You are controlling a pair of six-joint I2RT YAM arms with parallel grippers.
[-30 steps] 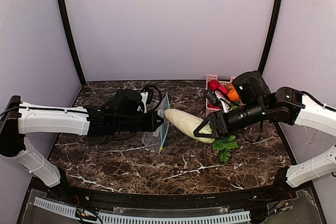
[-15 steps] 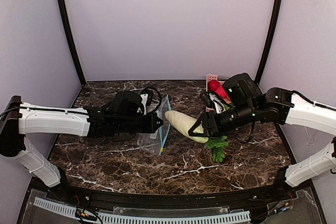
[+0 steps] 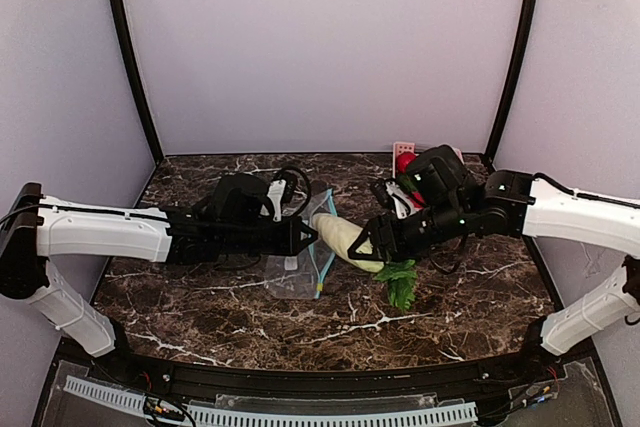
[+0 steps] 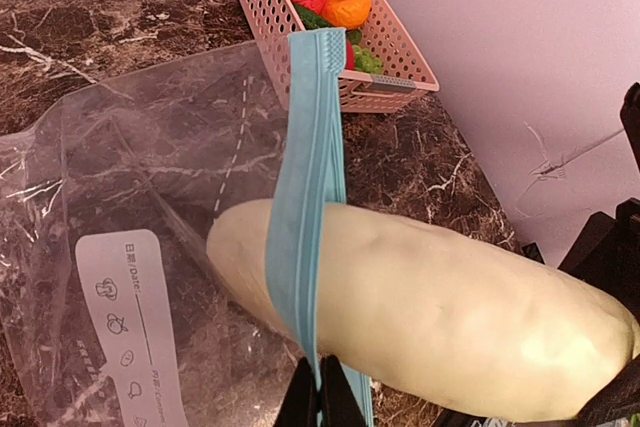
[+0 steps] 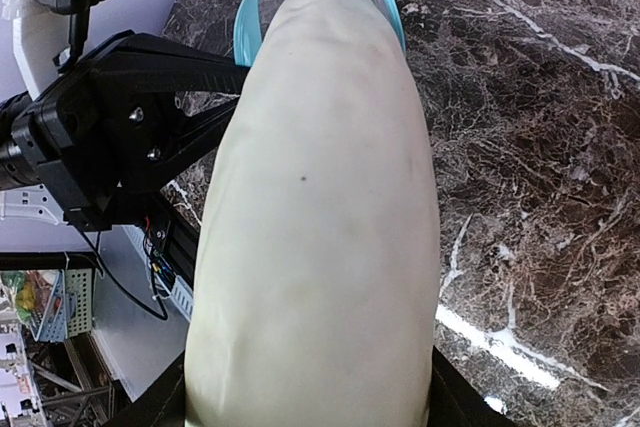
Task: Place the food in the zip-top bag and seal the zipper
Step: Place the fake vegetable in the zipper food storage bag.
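Top external view, starting at your left: your left arm reaches low across the marble table (image 3: pixel 200 295). Your left gripper (image 3: pixel 308 237) is pinched tight on the zipper (image 3: pixel 324 265), the teal strip at the mouth of the zip-top bag (image 3: pixel 293 277). The left wrist view agrees. Its dark fingertips (image 4: pixel 322 402) meet on the strip at the bottom edge with no gap showing, and the strip rises from them as an upright band. The bag's clear, crinkled body spreads to the left of the strip, with its whitish label patch (image 4: pixel 130 332) towards the camera.

The gourd (image 3: pixel 345 235) is next, held roughly level and pointing left. Its rounded tip has passed the zipper and sits behind the clear film, just inside the mouth. Most of its length is outside the bag. In the right wrist view the teal strip curves around the tip on both sides.

Your right gripper (image 3: pixel 370 247) is clamped on the gourd's right end, its jaws spread to the gourd's width. The gourd's own leafy green top hangs from that end. Farther back and right is a pink basket (image 4: pixel 270 22) holding red, orange and green toys.
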